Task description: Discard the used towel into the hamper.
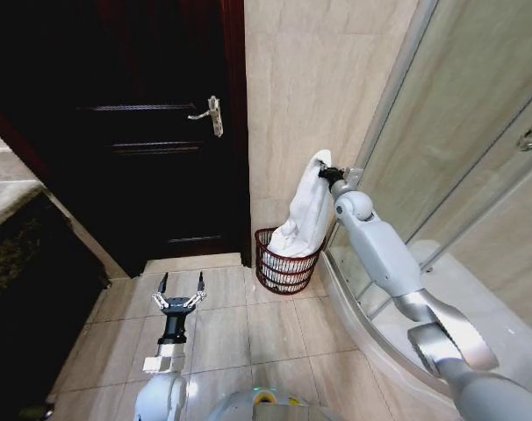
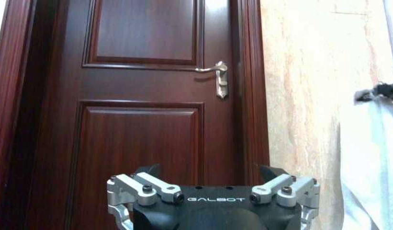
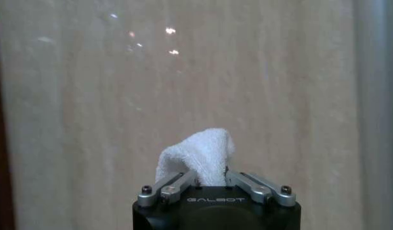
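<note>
A white towel point(image 1: 306, 215) hangs long from my right gripper point(image 1: 327, 173), which is shut on its top end. Its lower end reaches down into the hamper point(image 1: 283, 263), a dark red-brown wire basket on the floor against the beige wall. In the right wrist view the towel point(image 3: 200, 153) bunches up between the closed fingers point(image 3: 177, 187). The towel's edge point(image 2: 375, 158) and the right gripper point(image 2: 378, 91) also show in the left wrist view. My left gripper point(image 1: 180, 289) is open, low over the floor tiles, well left of the hamper.
A dark wooden door point(image 1: 152, 132) with a metal handle point(image 1: 212, 114) stands shut behind the left gripper. A curved glass shower enclosure point(image 1: 450, 158) and its raised base point(image 1: 371, 307) lie right of the hamper. A dark counter edge point(image 1: 20, 237) is at the left.
</note>
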Controlling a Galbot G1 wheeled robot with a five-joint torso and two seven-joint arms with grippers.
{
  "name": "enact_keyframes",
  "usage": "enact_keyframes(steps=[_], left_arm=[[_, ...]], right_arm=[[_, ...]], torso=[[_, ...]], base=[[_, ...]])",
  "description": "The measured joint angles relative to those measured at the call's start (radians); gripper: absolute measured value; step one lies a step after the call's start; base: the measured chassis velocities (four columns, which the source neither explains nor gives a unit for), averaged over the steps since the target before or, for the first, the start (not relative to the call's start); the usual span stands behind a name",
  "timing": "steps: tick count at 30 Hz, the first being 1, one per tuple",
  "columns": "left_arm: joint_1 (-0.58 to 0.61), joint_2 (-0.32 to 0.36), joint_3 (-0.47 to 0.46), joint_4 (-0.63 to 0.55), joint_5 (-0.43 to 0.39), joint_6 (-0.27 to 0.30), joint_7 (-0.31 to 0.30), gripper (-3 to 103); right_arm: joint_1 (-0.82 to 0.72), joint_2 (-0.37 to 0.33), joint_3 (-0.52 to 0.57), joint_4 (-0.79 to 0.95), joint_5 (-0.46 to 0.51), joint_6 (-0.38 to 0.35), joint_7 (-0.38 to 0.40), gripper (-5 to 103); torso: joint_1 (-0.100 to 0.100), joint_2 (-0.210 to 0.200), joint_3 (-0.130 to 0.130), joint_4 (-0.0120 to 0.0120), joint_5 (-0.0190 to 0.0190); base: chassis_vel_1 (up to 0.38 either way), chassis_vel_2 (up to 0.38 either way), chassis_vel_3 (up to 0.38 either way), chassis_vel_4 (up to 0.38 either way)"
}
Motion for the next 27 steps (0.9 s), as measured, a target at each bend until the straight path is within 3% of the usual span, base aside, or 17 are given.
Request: enact_keyframes(steps=[5, 15, 27], left_arm=[[0.002, 0.0, -0.001, -0.004, 0.004, 0.0, 0.001, 100], [0.012, 0.0, -0.01, -0.019, 0.0, 0.002, 0.001, 100], [0.031, 0.0, -0.002, -0.04, 0.023, 0.001, 0.004, 100]], right_arm=[[0.027, 0.026, -0.014, -0.016, 0.004, 0.046, -0.041, 5], [0.07, 0.051, -0.015, -0.062, -0.005, 0.037, -0.014, 5], [0.103, 0.118, 0.007, -0.229, -0.09, 0.079, -0.068, 5]], torso=[[-0.009, -0.021, -0.012, 0.0001, 0.0], [-0.025, -0.059, -0.035, -0.0001, -0.0002], [-0.046, -0.112, -0.067, 0.0002, -0.0001]], base=[[0.0, 0.0, 0.0, 0.0], [0.0, 0.0, 0.0, 0.0], [0.0, 0.0, 0.0, 0.0]])
